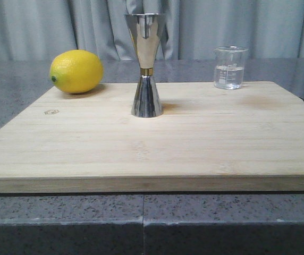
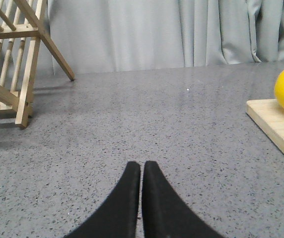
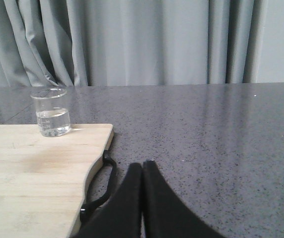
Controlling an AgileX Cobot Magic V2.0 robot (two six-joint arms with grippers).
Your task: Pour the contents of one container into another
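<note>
Right end effector: clenched, empty; open it before you approach
Beaker: grip mid-wall, keep upright
Jigger: pour slowly, top-heavy
Left end effector: clenched, idle

Board: we see the cutting board lying on the counter, its near edge close to the counter's front.
Jigger: we find the jigger upright on the board, near the middle, toward the back.
Beaker: the beaker stands upright at the board's back edge, right of the jigger and well apart from it.
Lemon: the lemon rests at the board's back left corner, left of the jigger.
Rack: the wooden rack sits on the counter, left of the board and well apart.
Curtain: the curtain hangs behind the counter.
</note>
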